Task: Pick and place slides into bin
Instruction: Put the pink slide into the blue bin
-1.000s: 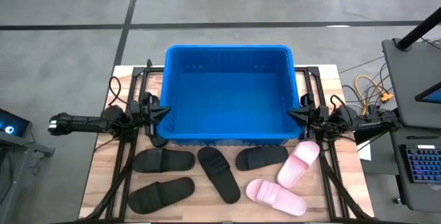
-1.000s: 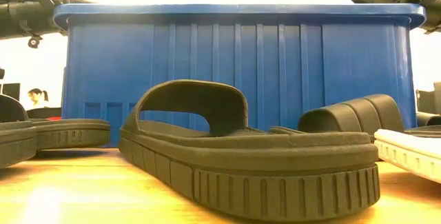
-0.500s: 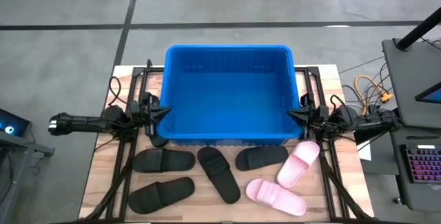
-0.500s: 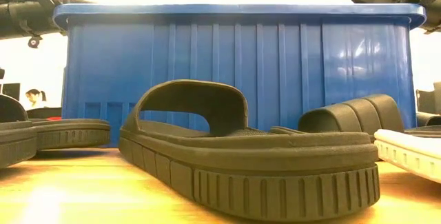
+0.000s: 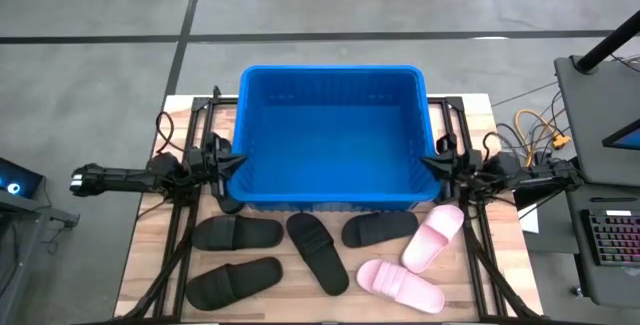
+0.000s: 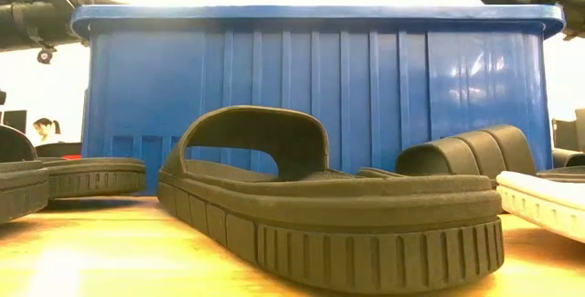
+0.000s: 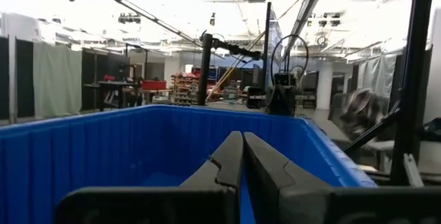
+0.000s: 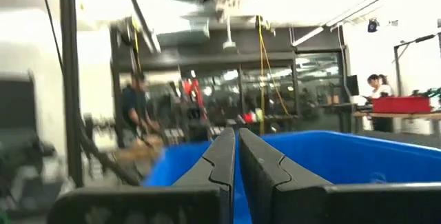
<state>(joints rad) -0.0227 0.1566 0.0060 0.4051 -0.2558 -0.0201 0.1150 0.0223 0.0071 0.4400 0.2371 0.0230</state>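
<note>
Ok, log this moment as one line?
left gripper: shut, at blue plastic bin | right gripper: shut, opposite wall | bin: empty | black slides, pink slides: on table

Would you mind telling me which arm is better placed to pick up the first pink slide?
The right. Its gripper sits at the bin's right wall, right above the nearest pink slide; the left gripper is across the bin, beside the black slides.

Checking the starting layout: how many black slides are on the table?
At least 5, 4 of them in front of the bin: one at left, one below it, one angled in the middle, one right of it. Another is partly hidden under the left gripper.
</note>
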